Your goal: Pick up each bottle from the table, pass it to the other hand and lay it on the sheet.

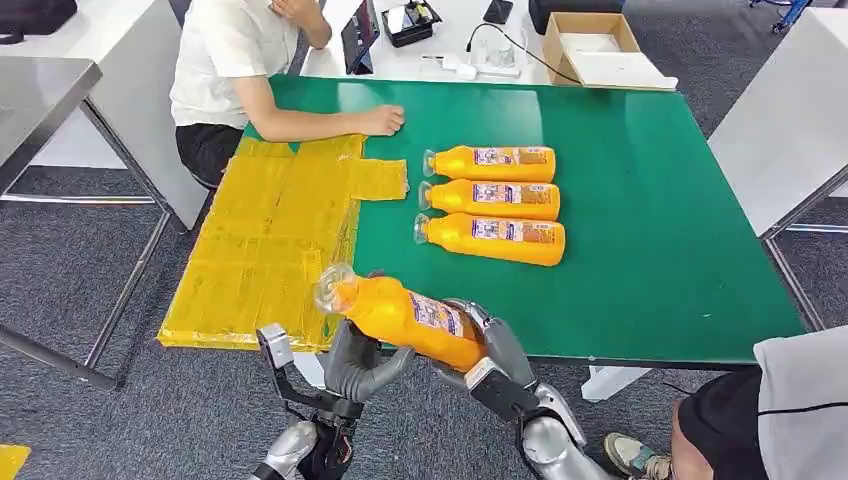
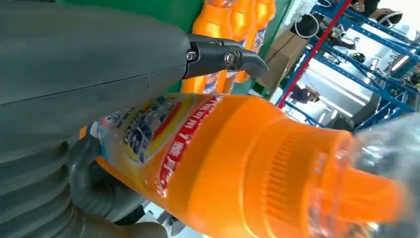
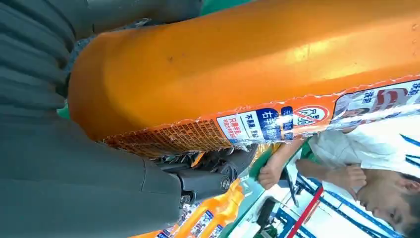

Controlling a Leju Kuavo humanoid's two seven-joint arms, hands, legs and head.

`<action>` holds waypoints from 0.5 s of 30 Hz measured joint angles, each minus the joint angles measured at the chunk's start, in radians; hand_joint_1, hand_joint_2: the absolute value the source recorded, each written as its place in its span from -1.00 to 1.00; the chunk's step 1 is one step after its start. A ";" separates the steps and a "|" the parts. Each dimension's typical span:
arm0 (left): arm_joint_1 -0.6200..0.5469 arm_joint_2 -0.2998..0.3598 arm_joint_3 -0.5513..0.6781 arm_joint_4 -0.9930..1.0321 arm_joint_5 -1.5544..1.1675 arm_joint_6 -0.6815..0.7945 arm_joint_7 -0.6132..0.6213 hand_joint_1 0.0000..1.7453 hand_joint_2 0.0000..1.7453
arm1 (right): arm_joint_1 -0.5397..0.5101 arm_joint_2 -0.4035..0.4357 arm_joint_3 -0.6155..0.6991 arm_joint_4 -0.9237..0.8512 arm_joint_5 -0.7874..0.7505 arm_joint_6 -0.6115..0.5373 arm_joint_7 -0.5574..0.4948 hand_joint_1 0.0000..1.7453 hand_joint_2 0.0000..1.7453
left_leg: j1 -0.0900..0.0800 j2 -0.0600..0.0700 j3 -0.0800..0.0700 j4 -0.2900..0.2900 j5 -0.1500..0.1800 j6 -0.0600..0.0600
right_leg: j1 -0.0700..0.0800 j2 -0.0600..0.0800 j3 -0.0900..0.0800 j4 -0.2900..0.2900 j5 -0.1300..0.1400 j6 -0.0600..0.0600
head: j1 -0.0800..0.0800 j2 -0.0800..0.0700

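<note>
Yellow sheet [image 1: 270,240] covers the 9 o'clock part of the green tabletop [image 1: 640,200], with a seated person's hand [image 1: 383,119] resting on the tabletop just beyond the sheet's far edge, toward 12 o'clock. At 6 o'clock, off the near edge of the tabletop, the held bottle [image 1: 405,315] hangs tilted in the air between both arms, its clear cap pointing toward 10 o'clock over the near corner of the sheet. Left hand [image 1: 360,365] cups the bottle from beneath near its shoulder, fingers curled up around the body; the left wrist view shows the label wrapped in that grasp. Right hand [image 1: 485,345] clasps the base end of the same bottle, as the right wrist view confirms, so both hands grip it at once: judged to be the handover step, release not yet made. Three more bottles [image 1: 492,200] lie side by side at the tabletop's centre, caps toward 9 o'clock, close to the sheet. Handling, as a judgement: the bottle looks full, hence fairly heavy, with stiff, smooth plastic walls and a glossy film label that may slip; hold is best taken around the broad body near the middle, not at the narrow cap end.
</note>
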 measured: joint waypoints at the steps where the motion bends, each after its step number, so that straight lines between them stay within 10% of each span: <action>1: -0.001 0.000 0.000 0.002 0.000 0.000 0.000 -1.00 1.00 | -0.002 0.001 0.004 0.000 0.000 0.003 0.000 1.00 1.00 | 0.000 0.000 0.000 0.000 0.000 0.000 | 0.000 0.000 0.000 0.000 0.000 0.000 | 0.000 0.000; 8: -0.007 0.000 -0.008 0.002 0.016 -0.044 -0.004 -1.00 1.00 | -0.034 0.021 0.038 0.023 -0.012 0.037 0.021 1.00 1.00 | 0.000 0.000 0.000 0.000 0.000 0.000 | 0.000 0.000 0.000 0.000 0.000 0.000 | 0.000 0.000; 9: -0.007 0.000 -0.008 0.002 0.017 -0.050 -0.004 0.26 1.00 | -0.038 0.023 0.040 0.029 -0.013 0.041 0.021 1.00 1.00 | 0.000 0.000 0.000 0.000 0.000 0.000 | 0.000 0.000 0.000 0.000 0.000 0.000 | 0.000 0.000; 10: -0.007 0.000 -0.008 0.002 0.021 -0.055 -0.003 1.00 1.00 | -0.043 0.025 0.047 0.035 -0.012 0.046 0.022 1.00 1.00 | 0.000 0.000 0.000 0.000 0.000 0.000 | 0.000 0.000 0.000 0.000 0.000 0.000 | 0.000 0.000; 15: -0.013 0.001 -0.001 0.002 0.039 -0.073 -0.003 1.00 1.00 | -0.056 0.037 0.077 0.061 0.005 0.056 0.029 1.00 1.00 | 0.000 0.000 0.000 0.000 0.000 0.000 | 0.000 0.000 0.000 0.000 0.000 0.000 | 0.000 0.000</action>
